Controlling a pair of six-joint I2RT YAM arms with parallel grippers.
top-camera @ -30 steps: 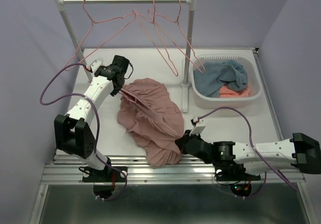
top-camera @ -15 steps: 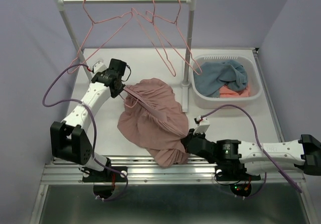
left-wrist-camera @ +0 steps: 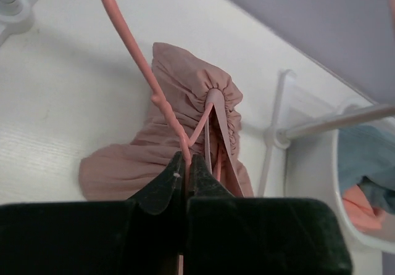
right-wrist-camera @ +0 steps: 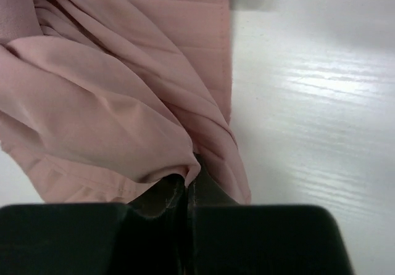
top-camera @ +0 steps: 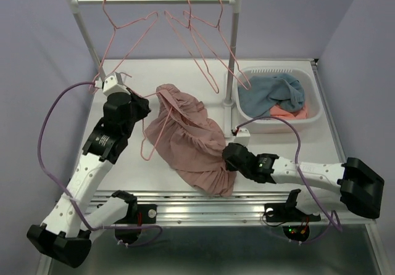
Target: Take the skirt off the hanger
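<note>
At the left of the top view, the left gripper (top-camera: 142, 108) hangs above the white table (top-camera: 123, 164), its jaws pinched tight on the wire of the pink hanger (left-wrist-camera: 133, 50). The hanger slants down into the gathered waistband of the skirt (top-camera: 191, 139), which is bunched around its far end. The skirt lies in a heap mid-frame, trailing toward the lower centre. There the right gripper (top-camera: 229, 155) sits low on the table, jaws closed on a fold near the skirt's edge. Behind stands the rack (top-camera: 154, 0); at upper right, a white basket (top-camera: 308, 119) holds other clothes
</note>
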